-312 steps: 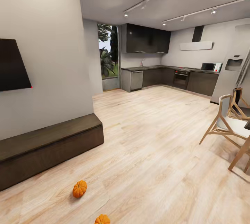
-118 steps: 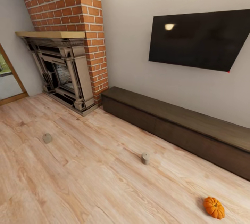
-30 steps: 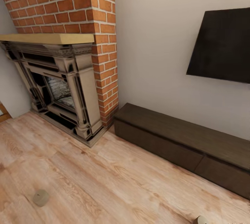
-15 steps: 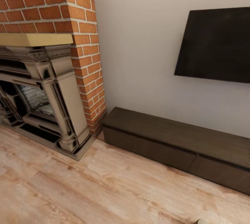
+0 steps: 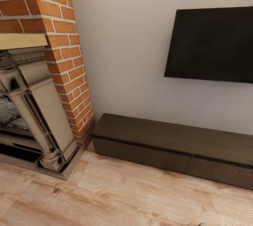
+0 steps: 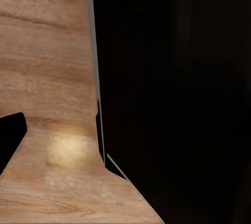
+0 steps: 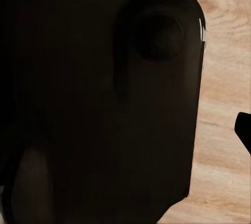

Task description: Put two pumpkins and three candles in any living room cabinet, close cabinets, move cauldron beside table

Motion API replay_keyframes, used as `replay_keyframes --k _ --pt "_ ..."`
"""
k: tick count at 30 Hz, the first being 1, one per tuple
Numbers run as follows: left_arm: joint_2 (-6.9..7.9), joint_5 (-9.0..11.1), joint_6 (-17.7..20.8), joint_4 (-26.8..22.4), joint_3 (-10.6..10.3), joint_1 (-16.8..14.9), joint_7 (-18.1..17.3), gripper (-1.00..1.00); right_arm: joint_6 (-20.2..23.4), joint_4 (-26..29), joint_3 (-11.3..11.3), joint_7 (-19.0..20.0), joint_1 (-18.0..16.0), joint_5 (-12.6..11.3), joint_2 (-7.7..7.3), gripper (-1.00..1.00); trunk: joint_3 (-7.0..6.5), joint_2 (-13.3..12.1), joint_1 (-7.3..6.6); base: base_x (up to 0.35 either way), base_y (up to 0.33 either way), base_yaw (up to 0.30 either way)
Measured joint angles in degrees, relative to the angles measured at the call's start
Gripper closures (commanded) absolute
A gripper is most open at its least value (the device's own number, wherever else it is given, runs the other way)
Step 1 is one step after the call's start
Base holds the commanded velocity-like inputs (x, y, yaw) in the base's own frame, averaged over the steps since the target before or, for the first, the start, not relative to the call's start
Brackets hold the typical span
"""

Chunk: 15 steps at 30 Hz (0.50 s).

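Observation:
The long, low dark-brown cabinet (image 5: 168,141) runs along the white wall from the centre to the right edge of the head view, with its handle-less drawer fronts (image 5: 140,154) shut. A sliver of a beige candle (image 5: 202,224) peeks in at the bottom edge of that view. Pumpkins, cauldron and coffee table are out of view. In the left wrist view one dark fingertip (image 6: 10,135) stands at the picture's edge over the wooden floor. In the right wrist view one dark fingertip (image 7: 243,129) also stands at the edge. Nothing is held.
A brick chimney (image 5: 66,61) with an ornate fireplace surround (image 5: 38,113) stands left of the cabinet. A black television (image 5: 211,45) hangs on the wall above it. Pale wooden floor (image 5: 116,194) lies in front. The robot's own dark body (image 6: 178,88) blocks much of both wrist views.
The camera has swung to the right and closer: fireplace and cabinet have slid leftward in the picture, and the left candle has dropped out of view. No cabinet drawer has moved.

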<state>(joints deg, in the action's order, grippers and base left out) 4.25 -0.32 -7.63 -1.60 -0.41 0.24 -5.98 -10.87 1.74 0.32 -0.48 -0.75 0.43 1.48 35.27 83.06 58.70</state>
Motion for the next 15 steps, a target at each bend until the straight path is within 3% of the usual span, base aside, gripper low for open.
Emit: replay_keyframes --k 15 --pt "-0.05 0.0 0.0 0.0 -0.01 0.0 0.0 -1.0 0.0 0.0 -0.01 0.0 0.0 -0.11 -0.01 -1.0 0.0 0.0 0.0 0.271 0.174 -0.295"
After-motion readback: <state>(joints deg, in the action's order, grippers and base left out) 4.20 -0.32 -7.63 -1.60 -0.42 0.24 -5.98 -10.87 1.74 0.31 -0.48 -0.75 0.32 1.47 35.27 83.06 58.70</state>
